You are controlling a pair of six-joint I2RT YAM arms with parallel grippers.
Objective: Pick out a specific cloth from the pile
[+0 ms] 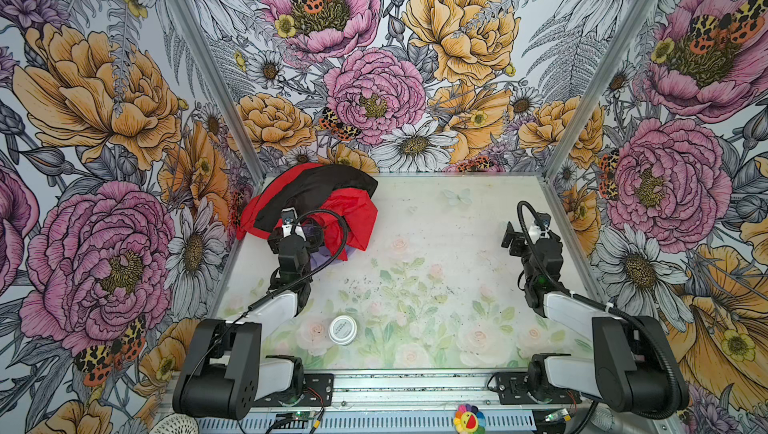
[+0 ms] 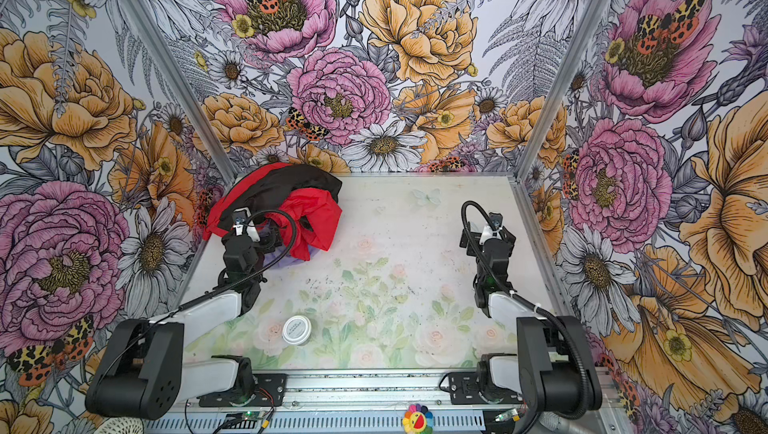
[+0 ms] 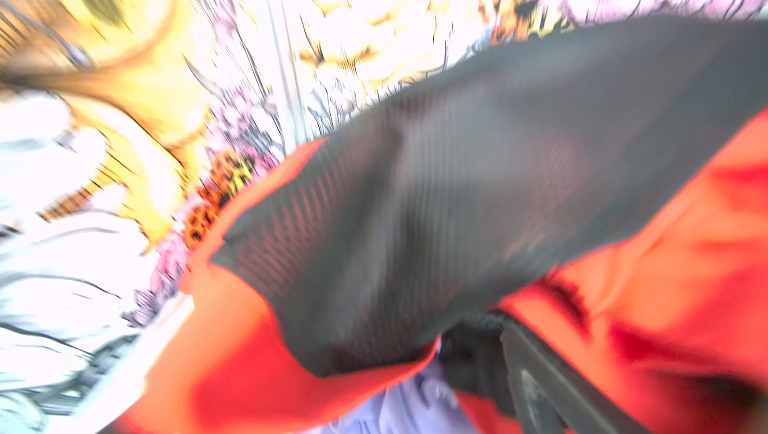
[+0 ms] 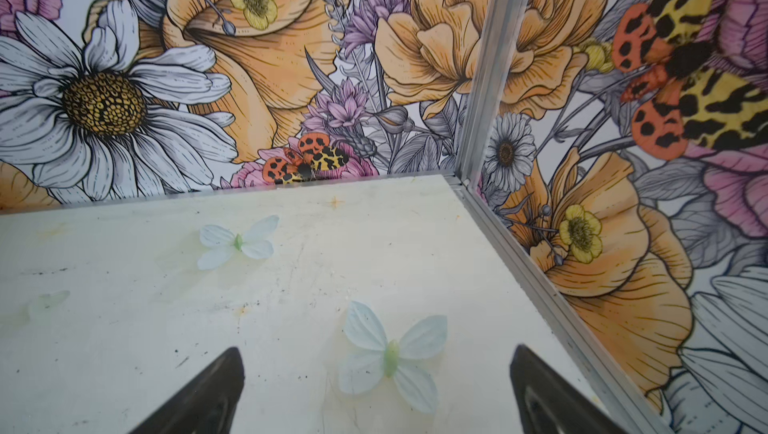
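Both top views: the pile fills the far left corner. The cloth peeks from under the red cloth, so its long way is hidden. The left tool, spread wide, sits right there, likely to grab it. Left wrist: blurry, lavender under red. Right wrist: the right tool is spread wide, far off, out of the way.

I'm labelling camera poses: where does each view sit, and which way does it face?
Top views: overhead, near edge, looking down on table, the pile, left arm, right arm.
Left wrist: on left arm, blurred, facing black cloth, red cloth, lavender cloth; one finger shows.
Right wrist: on right arm, facing the table's far right corner; open right gripper shows.
Shared: top views and left wrist both see the pile.
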